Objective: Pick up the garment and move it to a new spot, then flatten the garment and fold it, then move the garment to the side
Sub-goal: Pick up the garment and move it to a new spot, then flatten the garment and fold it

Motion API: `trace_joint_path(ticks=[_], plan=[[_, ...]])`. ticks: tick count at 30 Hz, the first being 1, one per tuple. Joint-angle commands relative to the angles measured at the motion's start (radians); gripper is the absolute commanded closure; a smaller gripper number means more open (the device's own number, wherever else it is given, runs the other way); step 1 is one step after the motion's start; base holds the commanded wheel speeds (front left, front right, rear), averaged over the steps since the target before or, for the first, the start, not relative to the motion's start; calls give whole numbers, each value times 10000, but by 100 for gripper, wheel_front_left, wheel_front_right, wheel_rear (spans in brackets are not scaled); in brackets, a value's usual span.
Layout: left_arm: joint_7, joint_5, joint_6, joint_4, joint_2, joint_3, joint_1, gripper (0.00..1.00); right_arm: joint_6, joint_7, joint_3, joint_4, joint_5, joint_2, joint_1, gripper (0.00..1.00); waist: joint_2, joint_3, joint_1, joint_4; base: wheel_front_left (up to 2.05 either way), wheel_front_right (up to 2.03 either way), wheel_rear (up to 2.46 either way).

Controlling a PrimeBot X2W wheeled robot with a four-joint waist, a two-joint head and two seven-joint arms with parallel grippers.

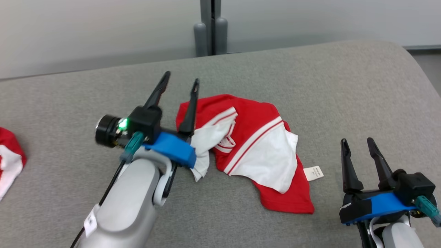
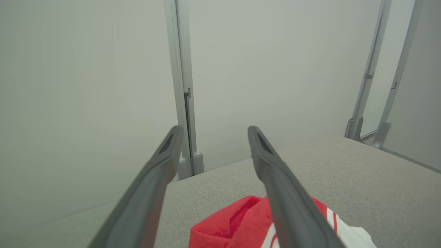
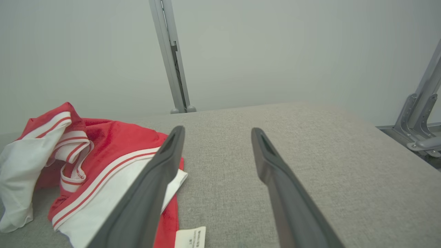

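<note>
The garment (image 1: 255, 144) is a red and white shirt lying crumpled in the middle of the grey padded surface (image 1: 310, 86), a white label at its lower right edge. My left gripper (image 1: 181, 81) hovers open over the garment's left end, nothing between its fingers. In the left wrist view the left gripper (image 2: 213, 132) stands open, with the garment (image 2: 234, 224) low between its fingers. My right gripper (image 1: 358, 141) is open to the right of the garment, apart from it. In the right wrist view the right gripper (image 3: 217, 132) is open with the garment (image 3: 103, 151) to its left.
Another red and white cloth (image 1: 8, 158) lies at the left edge of the surface. A grey post (image 1: 210, 27) stands behind the far edge against a pale wall. Metal frame legs (image 3: 420, 127) show off the right end. Bare grey surface lies to the right of the garment.
</note>
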Motion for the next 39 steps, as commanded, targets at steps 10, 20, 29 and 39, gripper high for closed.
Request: trace_joint_path(ticks=[10, 20, 29, 39], plan=[[-30, 583, 762, -2805, 1173, 2161, 2439, 0, 1, 37, -20, -31, -208, -50, 579, 0, 1, -887, 0, 1044, 0, 0, 0], [-31, 928, 1060, -4420, 1528, 3995, 4767, 0, 1, 68, -129, -182, -237, -36, 873, 0, 1, -1167, 0, 1581, 0, 0, 0], [-32, 1070, 660, -4641, 1397, 4369, 6480, 0, 1, 174, -196, -237, -290, -35, 1198, 0, 1, -1536, 0, 1648, 0, 0, 0], [-10, 1244, 378, -4594, 1276, 4315, 7258, 0, 1, 458, -348, -475, -380, -31, 1722, 0, 1, -1945, 0, 1621, 0, 0, 0]])
